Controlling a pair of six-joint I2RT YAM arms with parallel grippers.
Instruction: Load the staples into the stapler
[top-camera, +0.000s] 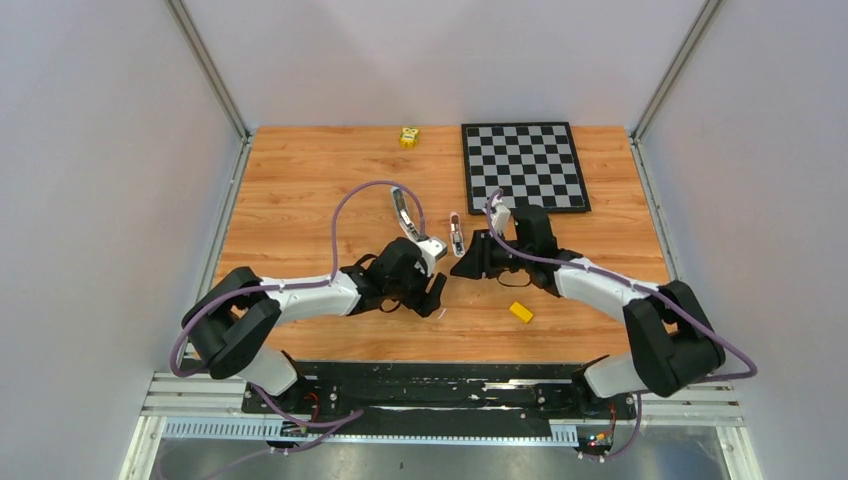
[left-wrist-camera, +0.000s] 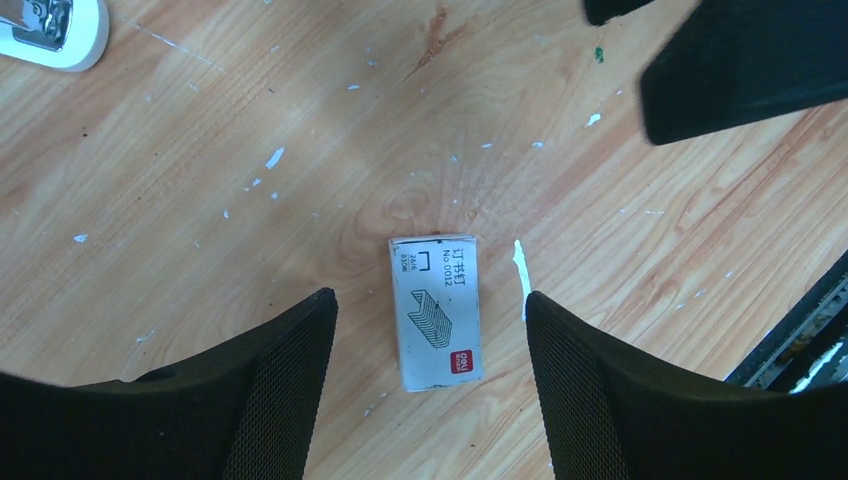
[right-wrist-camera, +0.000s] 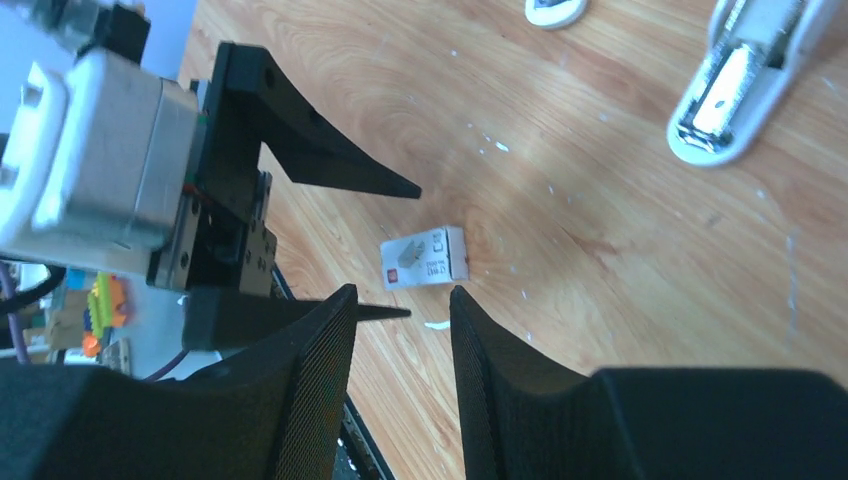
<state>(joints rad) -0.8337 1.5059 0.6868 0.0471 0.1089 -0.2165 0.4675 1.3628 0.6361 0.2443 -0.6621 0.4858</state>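
The left wrist view cuts off the stapler, far of the left jaws, spread wide astride the staple box, untouched; right jaws part-open, empty.

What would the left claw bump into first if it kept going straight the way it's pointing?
Most likely the small pale cardboard box with a staple drawing, lying flat on the wooden table, right between the fingers of the open left claw.

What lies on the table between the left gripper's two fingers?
A small staple box lies flat on the table, clear of both fingers of the open left gripper. The left wrist view shows it.
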